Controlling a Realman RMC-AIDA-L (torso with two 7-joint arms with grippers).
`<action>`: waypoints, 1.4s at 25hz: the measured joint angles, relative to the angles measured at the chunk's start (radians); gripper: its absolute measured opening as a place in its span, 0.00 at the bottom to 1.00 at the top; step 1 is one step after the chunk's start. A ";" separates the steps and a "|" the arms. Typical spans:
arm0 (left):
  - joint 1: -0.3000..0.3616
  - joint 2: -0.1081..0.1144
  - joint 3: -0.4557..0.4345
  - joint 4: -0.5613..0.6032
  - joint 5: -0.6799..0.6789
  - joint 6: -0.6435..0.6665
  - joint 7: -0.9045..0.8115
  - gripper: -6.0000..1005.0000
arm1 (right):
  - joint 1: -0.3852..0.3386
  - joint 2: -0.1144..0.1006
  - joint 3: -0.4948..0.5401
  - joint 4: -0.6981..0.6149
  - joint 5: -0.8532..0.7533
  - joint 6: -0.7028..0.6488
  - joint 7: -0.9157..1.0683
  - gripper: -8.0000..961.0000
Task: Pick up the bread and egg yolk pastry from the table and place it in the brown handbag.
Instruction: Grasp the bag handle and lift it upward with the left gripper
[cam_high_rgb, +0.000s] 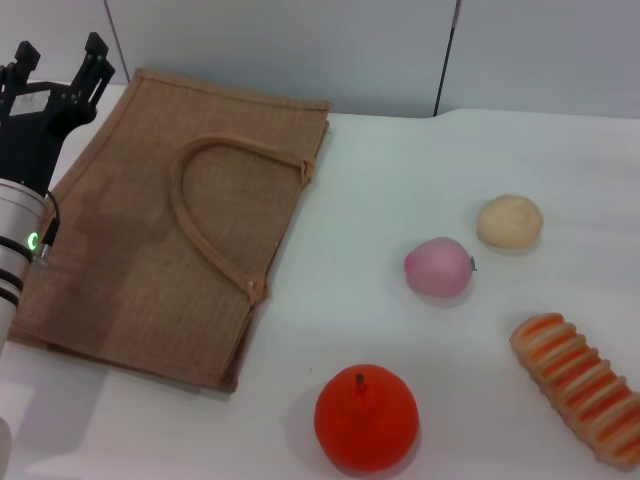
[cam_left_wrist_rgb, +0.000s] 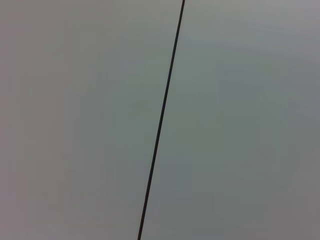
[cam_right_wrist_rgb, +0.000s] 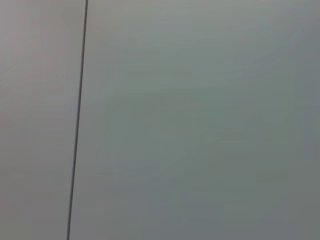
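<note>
The brown handbag (cam_high_rgb: 170, 225) lies flat on the left of the white table, its looped handle on top. The bread (cam_high_rgb: 580, 385), ridged with orange and tan stripes, lies at the right front edge of the view. The egg yolk pastry (cam_high_rgb: 509, 221), a pale tan ball, sits at the right, beyond the bread. My left gripper (cam_high_rgb: 58, 62) is raised at the far left, above the bag's far left corner, its fingers spread and empty. My right gripper is out of view. Both wrist views show only a grey wall panel with a dark seam.
A pink ball (cam_high_rgb: 438, 267) sits just left of the pastry. A round orange-red fruit (cam_high_rgb: 366, 418) stands at the front centre. The white table (cam_high_rgb: 400, 180) runs back to a grey panelled wall (cam_high_rgb: 300, 50).
</note>
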 joint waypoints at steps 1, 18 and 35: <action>0.000 0.000 0.000 0.000 0.000 0.000 0.000 0.90 | 0.000 0.000 0.000 0.000 0.000 0.000 0.000 0.92; 0.001 0.009 0.040 0.025 0.031 0.026 -0.201 0.88 | -0.001 -0.002 0.000 0.000 0.001 0.001 0.000 0.92; -0.020 0.030 0.258 0.681 0.797 0.216 -1.552 0.87 | -0.002 -0.003 -0.001 0.000 -0.003 0.002 0.000 0.92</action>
